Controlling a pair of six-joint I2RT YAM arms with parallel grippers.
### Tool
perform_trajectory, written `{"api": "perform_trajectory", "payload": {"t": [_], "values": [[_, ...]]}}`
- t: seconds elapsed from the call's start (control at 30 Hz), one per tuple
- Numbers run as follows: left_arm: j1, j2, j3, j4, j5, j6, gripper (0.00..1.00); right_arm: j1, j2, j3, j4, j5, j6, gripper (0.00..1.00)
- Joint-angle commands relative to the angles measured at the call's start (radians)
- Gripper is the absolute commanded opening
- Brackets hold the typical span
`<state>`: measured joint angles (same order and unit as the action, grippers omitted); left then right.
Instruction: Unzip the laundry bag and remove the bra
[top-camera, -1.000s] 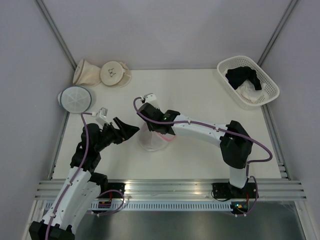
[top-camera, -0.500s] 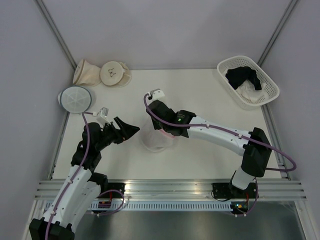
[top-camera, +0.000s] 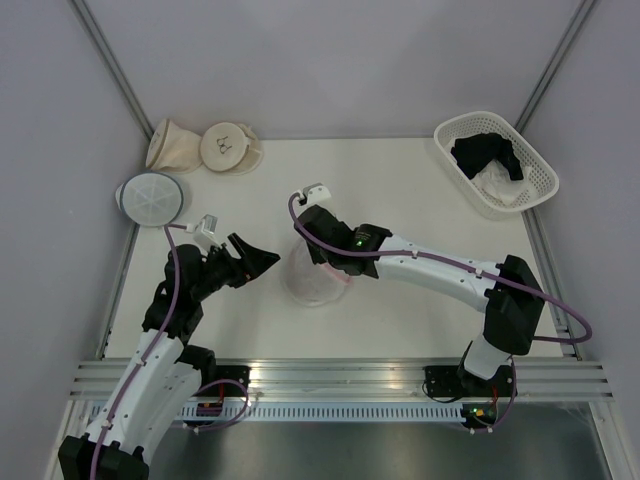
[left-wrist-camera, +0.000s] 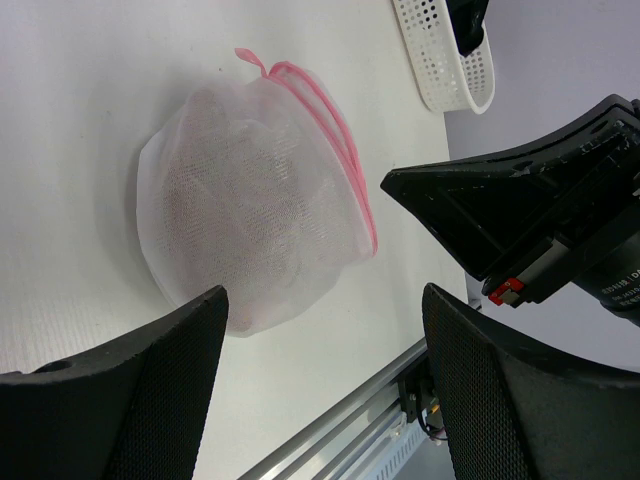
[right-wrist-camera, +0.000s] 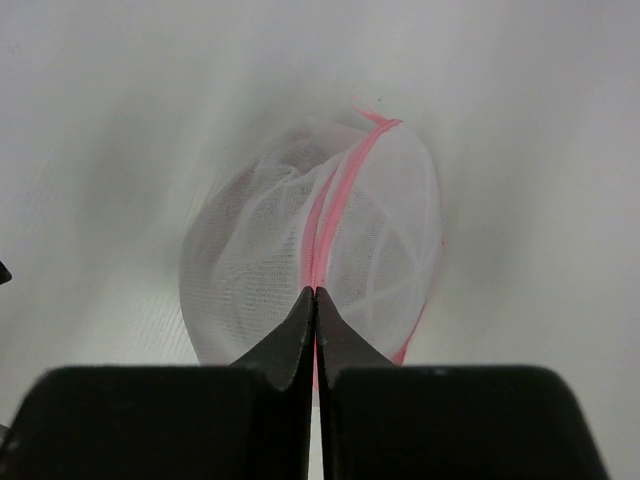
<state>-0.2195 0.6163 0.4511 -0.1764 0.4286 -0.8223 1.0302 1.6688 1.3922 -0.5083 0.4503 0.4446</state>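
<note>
Lilac-grey walls on three sides, pale counter (top-camera: 420, 200) below, metal rail along its near edge. Mid-counter, the bag (top-camera: 305, 288): domed white mesh with a pink zipper rim, resting on the surface, a small pink loop sticking out at one end. Something bunched inside, faintly pinkish through the mesh (too veiled to name).

Right hand (right-wrist-camera: 316, 293) directly above the bag, fingers pressed together, tips meeting in the air short of the pink zipper line. Neither pinching it nor touching it. Pink line running up over the dome. Right arm stretched in a long arc from its base at the near right, purple cable looped along it.

Left hand (top-camera: 260, 252) just left of the bag, fingers spread wide, holding nothing, aimed at the mesh but clear of it (bag framed between the two pads in the wrist view).

Far right corner: white basket (top-camera: 455, 125) with a black garment (top-camera: 485, 152) on top and a white cloth (top-camera: 497, 186) beneath, well apart from both hands. Far left corner: two beige pouches (top-camera: 230, 147) side by side, touching. Nearer along the left edge, a round white mesh pouch (top-camera: 150, 198) with a grey-blue rim, well apart from the bag.
</note>
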Motion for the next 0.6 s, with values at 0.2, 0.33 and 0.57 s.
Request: {"api": "perform_trajectory", "payload": {"t": [0.2,0.33,0.57], "values": [[0.002,-0.004,0.009,0.04,0.022,-0.031,0.82,-0.004,-0.011,-0.012,0.016,0.041,-0.006,0.26],[0.002,-0.004,0.011,0.041,0.024,-0.032,0.82,-0.009,0.011,0.004,0.031,0.018,-0.012,0.44],[0.002,-0.02,0.011,0.031,0.019,-0.031,0.81,-0.027,0.086,0.042,0.047,0.044,-0.007,0.35]]}}
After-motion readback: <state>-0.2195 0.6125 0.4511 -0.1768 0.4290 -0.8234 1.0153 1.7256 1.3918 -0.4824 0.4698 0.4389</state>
